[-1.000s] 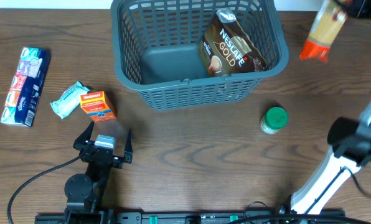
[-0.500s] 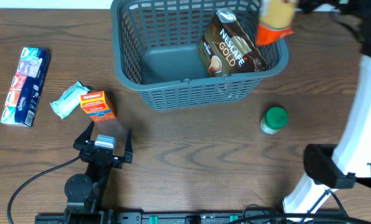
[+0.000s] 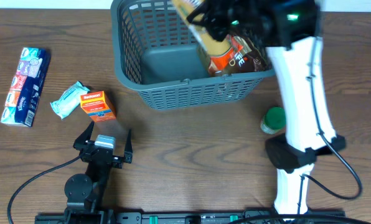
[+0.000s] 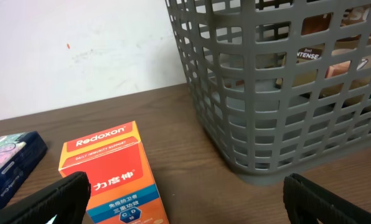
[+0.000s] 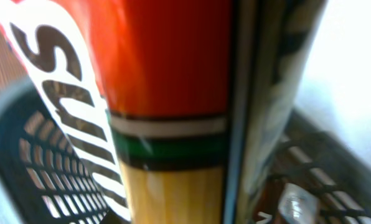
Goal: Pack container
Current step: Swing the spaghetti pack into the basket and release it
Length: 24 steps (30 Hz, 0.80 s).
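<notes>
Brown wooden tabletop (image 3: 192, 162) carries a large dark grey slotted plastic basket (image 3: 128, 68) at its far edge. Right pincer (image 3: 226, 22), clamped on a tall red-and-yellow packet (image 3: 215, 53), hangs over the basket. The next move likely calls for lowering and releasing it. Left pincer (image 3: 109, 131) rests with jaws apart.

1. Right arm (image 3: 300, 93): chunky white links, black joints, little green light (image 3: 291, 17) up top, thin black cable (image 3: 350, 174) alongside.
2. Left arm (image 3: 92, 168): all black, grey wrist block (image 3: 104, 142), black left end effector (image 3: 109, 132), looping black lead (image 3: 30, 180).
</notes>
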Tool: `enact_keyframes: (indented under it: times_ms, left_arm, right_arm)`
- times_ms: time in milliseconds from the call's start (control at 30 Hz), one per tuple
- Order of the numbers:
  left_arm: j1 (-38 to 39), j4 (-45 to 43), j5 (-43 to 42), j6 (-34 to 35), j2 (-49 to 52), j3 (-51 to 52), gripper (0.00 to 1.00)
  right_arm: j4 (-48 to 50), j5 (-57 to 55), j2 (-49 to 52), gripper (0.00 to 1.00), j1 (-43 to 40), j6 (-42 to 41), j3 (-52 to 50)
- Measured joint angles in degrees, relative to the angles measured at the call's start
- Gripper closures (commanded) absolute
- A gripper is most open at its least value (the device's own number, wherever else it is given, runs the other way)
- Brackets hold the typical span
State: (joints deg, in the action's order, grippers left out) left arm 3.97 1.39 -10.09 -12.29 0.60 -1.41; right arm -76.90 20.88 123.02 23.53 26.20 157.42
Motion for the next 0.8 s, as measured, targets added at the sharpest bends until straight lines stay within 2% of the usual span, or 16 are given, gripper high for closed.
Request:
enact_keyframes:
  times_ms: [200,267,300,400,600,800]
  left_arm:
    - [0.0,0.0,0.0,0.0,0.0,0.0,0.01]
    - [0.0,0.0,0.0,0.0,0.0,0.0,0.02]
    - [0.0,0.0,0.0,0.0,0.0,0.0,0.01]
    - [0.0,0.0,0.0,0.0,0.0,0.0,0.02]
    - [0.0,0.0,0.0,0.0,0.0,0.0,0.02]
    - [0.0,0.0,0.0,0.0,0.0,0.0,0.02]
  right_arm:
    - [-3.5,-2.8,5.2,0.99,2.3,7.1,-0.1]
    - [-4.3,-3.0,5.9,0.36,2.5,8.7,-0.4]
    - [-4.2,-3.1,5.9,0.2,2.7,9.3,-0.5]
    - [-2.6,-3.5,4.9,0.11,2.7,10.3,-0.4]
    - [-3.3,-12.2,-1.7,0.07,0.7,5.0,-0.4]
    - [-9.6,-20.8,-10.2,0.05,-10.5,-6.0,0.4]
